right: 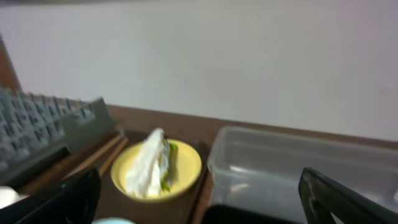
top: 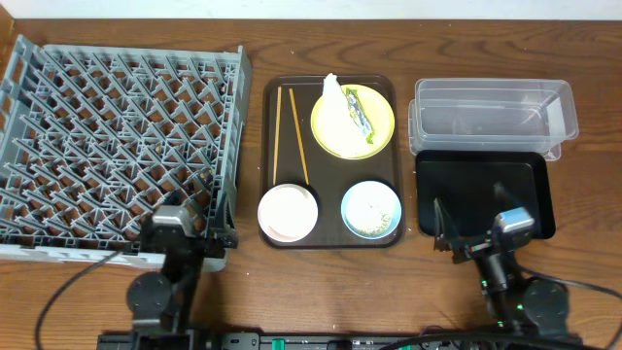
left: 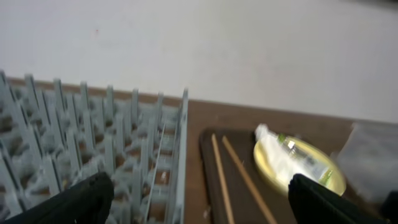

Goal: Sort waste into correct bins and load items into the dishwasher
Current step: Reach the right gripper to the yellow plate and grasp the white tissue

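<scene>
Nothing is sorted yet: the napkin [top: 332,105] and snack wrapper [top: 361,114] lie on the yellow plate [top: 381,124], with the chopsticks [top: 293,136], white bowl [top: 288,212] and crumb-flecked light-blue bowl [top: 371,209] on the serving tray [top: 269,146], while the dish rack [top: 117,146], clear tub [top: 491,117] and black tray [top: 486,185] hold nothing, and the left pincer [left: 199,186] and right pincer [right: 199,180] gape, released.

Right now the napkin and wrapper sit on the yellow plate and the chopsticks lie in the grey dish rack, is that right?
Not quite. The chopsticks lie on the brown tray, left of the yellow plate, not in the dish rack, as the overhead view shows. The napkin and wrapper do sit on that plate.
</scene>
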